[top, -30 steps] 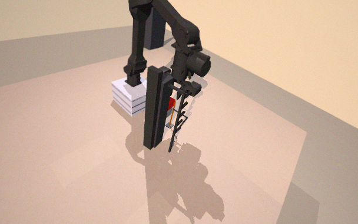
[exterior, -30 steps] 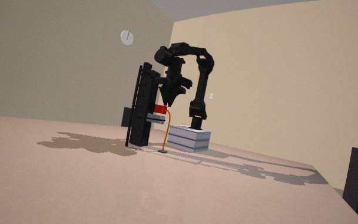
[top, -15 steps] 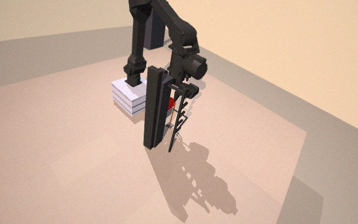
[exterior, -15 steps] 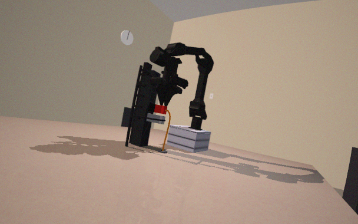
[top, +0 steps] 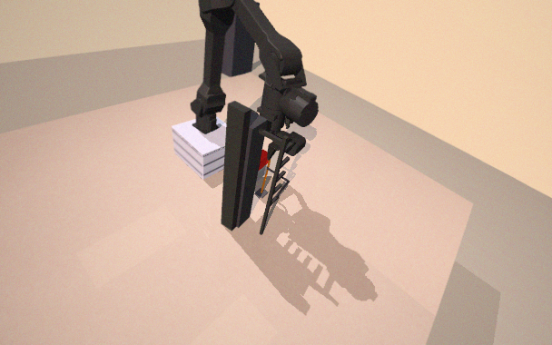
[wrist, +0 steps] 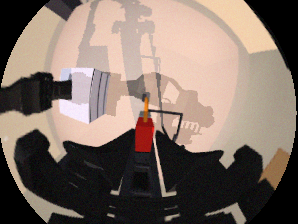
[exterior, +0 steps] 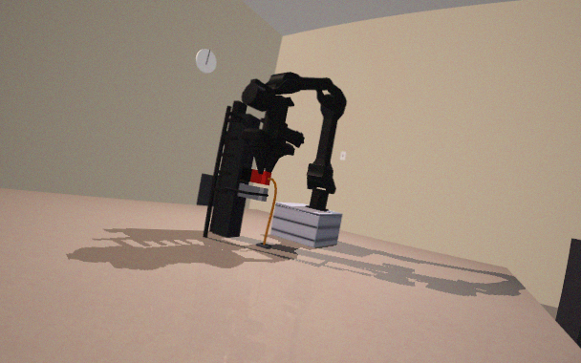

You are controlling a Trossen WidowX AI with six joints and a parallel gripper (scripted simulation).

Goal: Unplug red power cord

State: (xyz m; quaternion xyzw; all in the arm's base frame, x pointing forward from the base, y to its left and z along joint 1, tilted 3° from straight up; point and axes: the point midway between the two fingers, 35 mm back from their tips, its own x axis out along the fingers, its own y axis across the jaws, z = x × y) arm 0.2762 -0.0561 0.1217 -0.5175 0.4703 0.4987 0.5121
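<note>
The red plug [top: 263,159] [exterior: 256,177] [wrist: 144,141] sits against the dark upright post [top: 234,168] [exterior: 226,201], where the power strip seems to be mounted. Its orange cord [top: 264,179] [exterior: 273,210] [wrist: 146,106] leaves the plug's outer end and hangs down to a small dark plate on the table. My gripper [exterior: 263,170] [wrist: 145,132] points down at the plug from above. Its fingers are partly open, with one fingertip at each side of the plug and a narrow gap. The strip's sockets are mostly hidden, so how deep the plug sits does not show.
A grey block [exterior: 253,192] sticks out just under the plug. A thin black ladder-like rack [top: 273,195] [exterior: 217,172] stands beside the post. A white striped box [top: 202,152] [exterior: 305,224] [wrist: 77,95] under the arm's base stands close by.
</note>
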